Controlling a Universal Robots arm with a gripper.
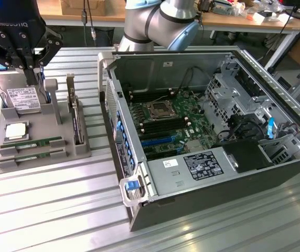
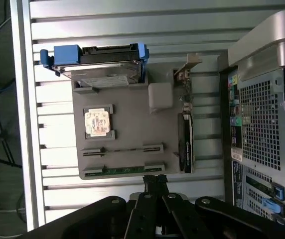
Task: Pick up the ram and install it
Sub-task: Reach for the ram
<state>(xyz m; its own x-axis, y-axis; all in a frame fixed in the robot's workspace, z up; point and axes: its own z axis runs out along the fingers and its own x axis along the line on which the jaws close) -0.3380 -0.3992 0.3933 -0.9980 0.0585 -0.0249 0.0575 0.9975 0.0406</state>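
Exterior view: the gripper point(image 1: 33, 79) hangs over the grey parts tray point(image 1: 45, 128), well apart from the open computer case point(image 1: 297, 113).
Jaws: pressed together, pinching nothing.
Ram: the ram point(image 1: 33, 154) rests on its long edge in the tray's outermost slot, just beside an identical second stick point(image 1: 32, 143) (edge-up, likely so fingers can close on its flat faces).
Wrist view: the closed tips line up near the ram point(image 2: 122, 171), apart from it.
Motherboard: the motherboard point(image 1: 171, 118) lies face-up and uncovered, giving access from above.
Progress: ram not yet lifted, I judge.
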